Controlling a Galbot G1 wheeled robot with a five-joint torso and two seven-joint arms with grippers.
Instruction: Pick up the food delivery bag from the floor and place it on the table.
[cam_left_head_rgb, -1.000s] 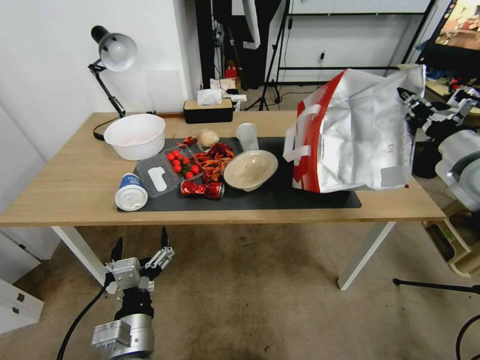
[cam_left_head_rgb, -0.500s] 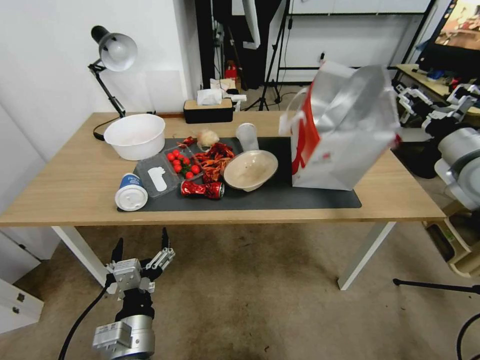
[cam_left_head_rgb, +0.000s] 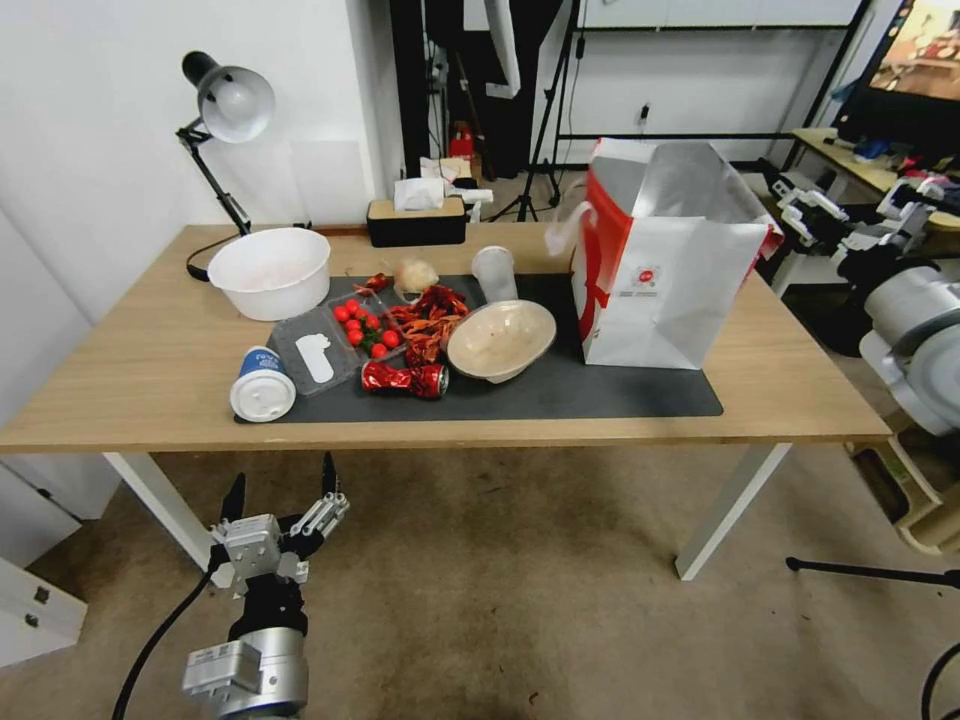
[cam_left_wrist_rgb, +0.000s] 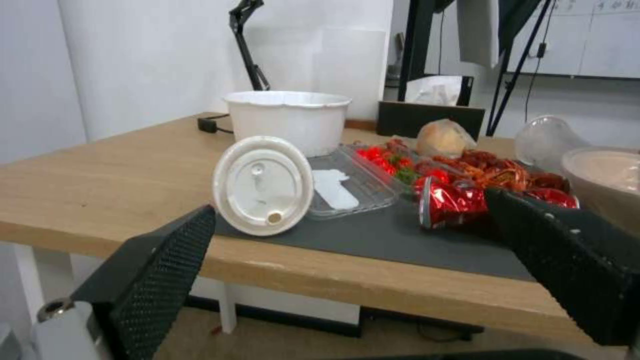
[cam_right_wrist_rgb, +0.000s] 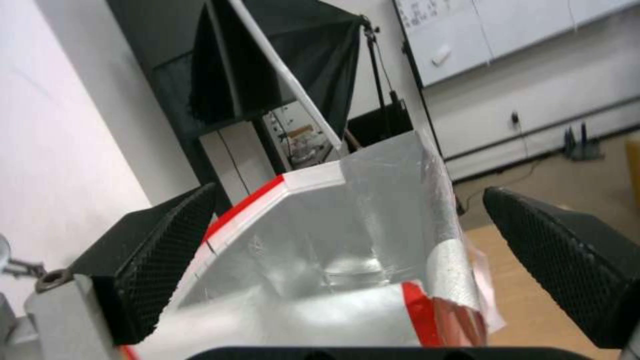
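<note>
On the table (cam_left_head_rgb: 180, 340) the food delivery bag (cam_left_head_rgb: 660, 290) now stands upright, released; both grippers' fingers (cam_right_wrist_rgb: 160, 250) are apart.

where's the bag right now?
The bag stands upright on the right end of the table, its base on the dark mat, just right of the beige bowl. The open right gripper is beside its top edge.

Food delivery bag (cam_left_head_rgb: 660, 290) matt paper, shiny crinkled foil lining; table (cam_left_head_rgb: 130, 370) smooth wood.
</note>
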